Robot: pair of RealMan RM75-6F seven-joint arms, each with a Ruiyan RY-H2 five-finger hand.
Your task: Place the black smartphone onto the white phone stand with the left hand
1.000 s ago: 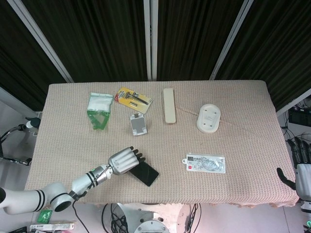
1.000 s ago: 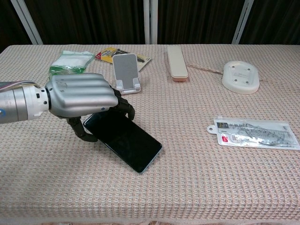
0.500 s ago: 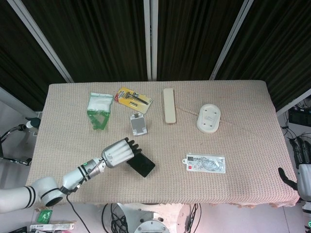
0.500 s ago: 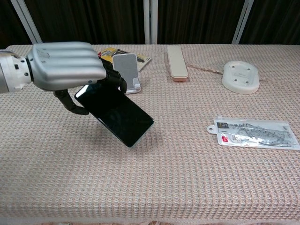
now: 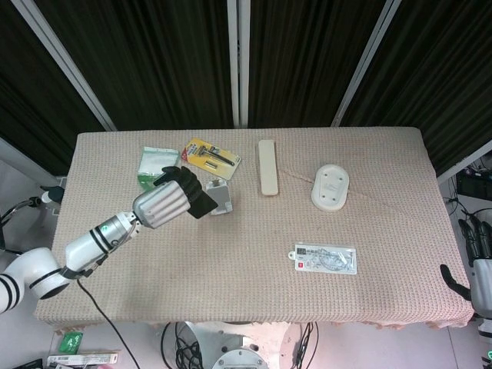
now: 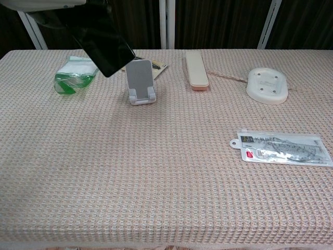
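Note:
My left hand point(image 5: 165, 204) grips the black smartphone point(image 5: 201, 200) and holds it in the air, tilted, well above the cloth. In the chest view the smartphone point(image 6: 104, 47) hangs at the top left, its lower corner just up and left of the white phone stand point(image 6: 141, 82), and only the underside of the left hand point(image 6: 47, 4) shows at the frame's top edge. In the head view the stand point(image 5: 222, 197) peeks out to the right of the phone, partly covered by it. My right hand point(image 5: 478, 265) hangs off the table's right end, holding nothing.
A green-and-white packet point(image 6: 75, 73) lies left of the stand, a yellow razor pack point(image 5: 211, 155) behind it. A long beige case point(image 6: 196, 69), a white oval dish point(image 6: 267, 85) and a clear sealed packet point(image 6: 283, 147) lie further right on the beige cloth.
The left hand has lifted the smartphone off the cloth and carried it up and toward the far side, from the near-left area to just beside the stand. The right hand has not moved.

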